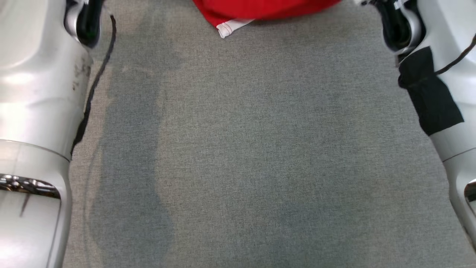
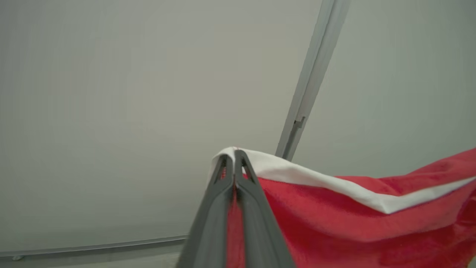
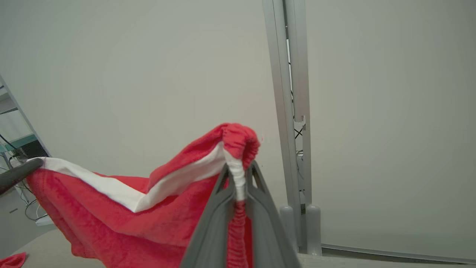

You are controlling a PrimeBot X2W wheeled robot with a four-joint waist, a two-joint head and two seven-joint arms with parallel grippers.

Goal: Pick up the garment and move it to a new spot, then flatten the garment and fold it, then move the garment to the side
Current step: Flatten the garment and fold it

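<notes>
Head view: the red garment (image 1: 260, 9) hangs far, above the grey table (image 1: 238, 149). Left wrist: my left gripper (image 2: 234, 158) clamps shut on its white trim (image 2: 297, 173). Right wrist: my right gripper (image 3: 238, 175) pinches the bunched hem (image 3: 240, 141); such thin bites could slip.

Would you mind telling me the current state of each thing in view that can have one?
Garment: red with white trim, lifted off the table, unfolded, sagging between the two grippers.
Left gripper: shut on a white-trimmed corner of the cloth.
Right gripper: shut on a bunched bit of the cloth's edge.
Table cover: grey, lying flat and smooth.
</notes>
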